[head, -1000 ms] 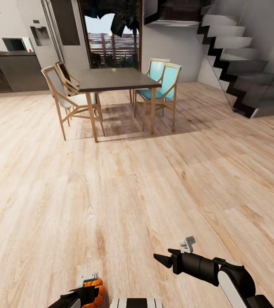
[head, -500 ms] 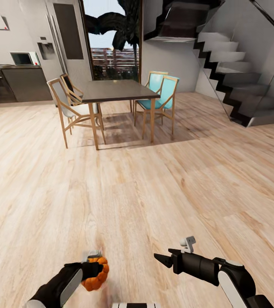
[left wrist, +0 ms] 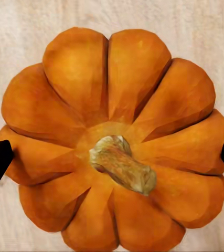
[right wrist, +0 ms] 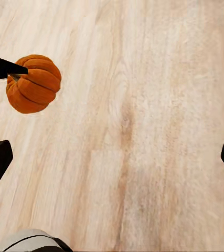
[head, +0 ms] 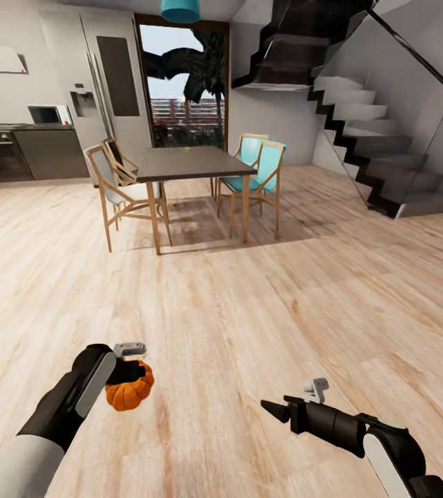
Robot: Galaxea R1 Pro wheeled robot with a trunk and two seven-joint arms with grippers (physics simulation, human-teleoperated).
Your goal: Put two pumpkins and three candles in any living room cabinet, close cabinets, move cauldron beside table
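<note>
Raised left fingers clamp pumpkin (right fingers spread)

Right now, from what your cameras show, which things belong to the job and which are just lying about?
Belongs to the job:
- pumpkin, held in the left gripper
- right gripper, open with nothing in it

Just there:
- dining table
- wooden chairs, two with teal seats
- staircase
- kitchen counter
</note>
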